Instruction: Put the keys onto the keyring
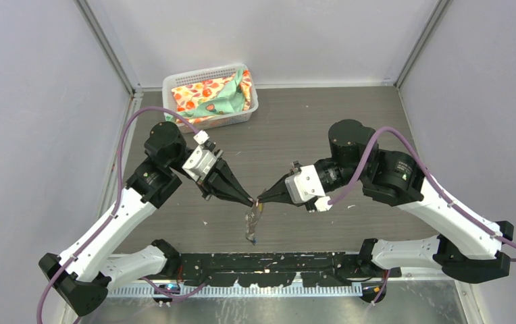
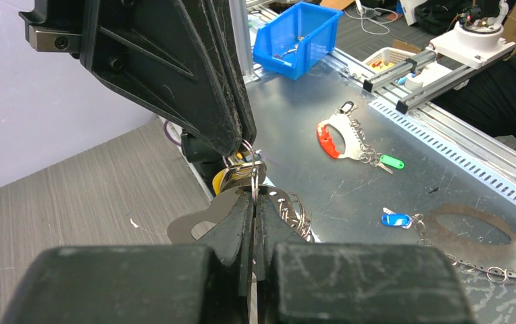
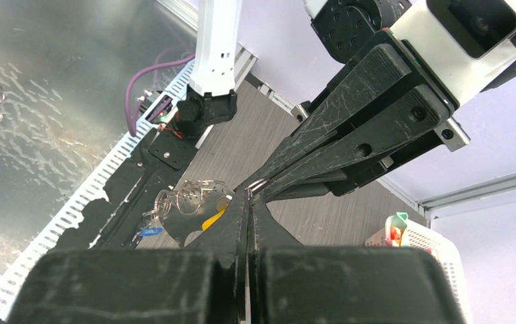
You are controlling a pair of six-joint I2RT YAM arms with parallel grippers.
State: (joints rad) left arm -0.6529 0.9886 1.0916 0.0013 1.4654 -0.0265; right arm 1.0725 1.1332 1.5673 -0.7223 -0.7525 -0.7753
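Note:
My left gripper (image 1: 249, 200) and right gripper (image 1: 263, 198) meet tip to tip above the table's near middle. Both are shut on a thin wire ring (image 2: 252, 177) of the keyring. The keyring (image 1: 251, 221), a pale silvery plate with an oval hole (image 2: 198, 221) and a fringe of wire rings (image 2: 297, 210), hangs below the tips. The yellow-headed key (image 2: 220, 181) sits at the plate's top, just under the right gripper's tips; it also shows in the right wrist view (image 3: 213, 221). The blue-headed key (image 3: 150, 231) hangs at the fringe's low end.
A white basket (image 1: 171, 84) holding patterned cloth stands at the back left. Beyond the table's near edge, a metal bench (image 2: 350, 182) carries other keyrings, a green tag (image 2: 392, 162), a blue tag (image 2: 396, 219) and a blue bin (image 2: 296, 37).

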